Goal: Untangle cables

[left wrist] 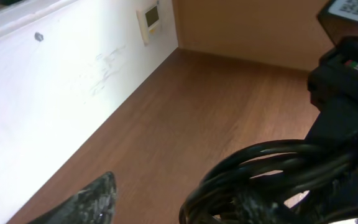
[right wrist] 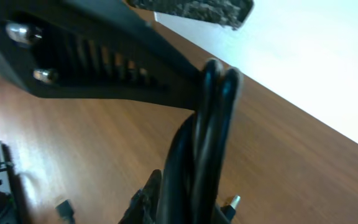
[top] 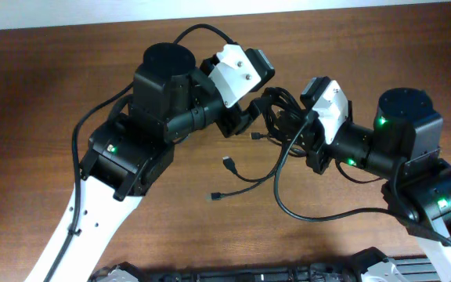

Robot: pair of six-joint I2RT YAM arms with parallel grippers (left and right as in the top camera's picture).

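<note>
Cables: a thick black bunch (top: 282, 110) hangs between the two grippers, lifted off the counter (top: 92, 70) near its far edge.
Loose ends: three thin tails dangle from the bunch above the wood towards the near side, each ending in a small plug, one just beside the bunch (top: 255, 135), one further out (top: 229, 163), one furthest (top: 216, 196).
Left gripper (top: 247, 119): released, jaws apart. Its wrist view shows one textured finger (left wrist: 95, 198) at the lower left, clear of the looped cords (left wrist: 272, 180), with bare wood between them. The other finger is partly hidden by the looped cords.
Right gripper (top: 308, 119): clenched on the cables. In its wrist view several cords (right wrist: 213, 124) run side by side up to a dark finger bar (right wrist: 104, 62) and are pinched there.
Arms: both reach inward from the near corners, the grippers close to each other on either side of the bunch.
Background: a white wall (left wrist: 55, 93) borders the far side of the counter.
</note>
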